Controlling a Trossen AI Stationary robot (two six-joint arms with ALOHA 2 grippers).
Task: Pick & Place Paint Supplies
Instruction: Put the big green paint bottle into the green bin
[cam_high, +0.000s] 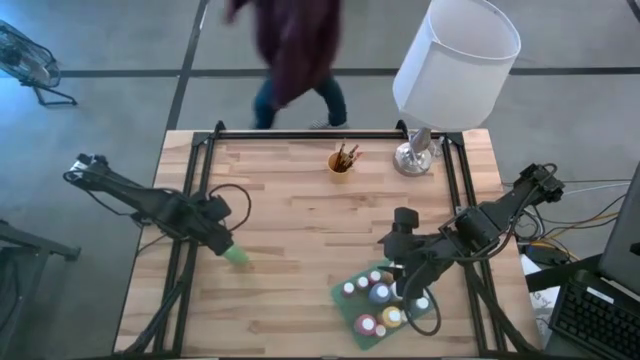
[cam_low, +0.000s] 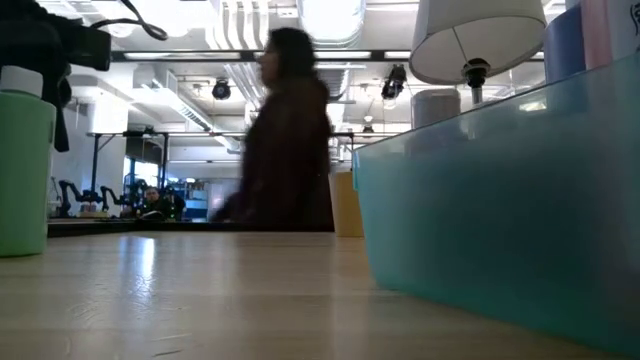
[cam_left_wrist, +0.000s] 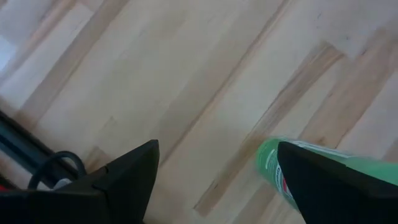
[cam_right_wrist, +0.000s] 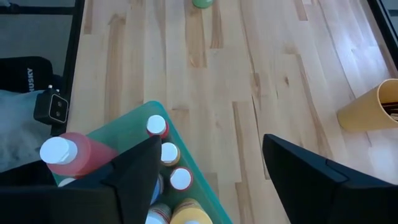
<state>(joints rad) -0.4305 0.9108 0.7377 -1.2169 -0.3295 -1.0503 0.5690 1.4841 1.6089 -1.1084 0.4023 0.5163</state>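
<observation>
A green paint bottle (cam_high: 239, 256) with a white cap (cam_low: 20, 80) stands upright on the table at the left. My left gripper (cam_high: 226, 244) hangs open just above it. In the left wrist view the bottle (cam_left_wrist: 270, 165) shows behind one finger, not between the two. A teal tray (cam_high: 342, 293) at the near right holds several white-capped bottles (cam_right_wrist: 168, 152), among them a red one (cam_right_wrist: 81, 152). My right gripper (cam_right_wrist: 211, 158) hovers open over the tray's far edge with nothing between its fingers. A yellow cup (cam_high: 341, 162) with dark-handled brushes stands far back.
A white-shaded lamp (cam_high: 455, 60) on a silver base (cam_high: 414, 156) stands at the far right corner. A person (cam_high: 295, 50) walks past beyond the far edge. Bare wood lies between the green bottle and the tray. Black frame rails run along the left and right sides.
</observation>
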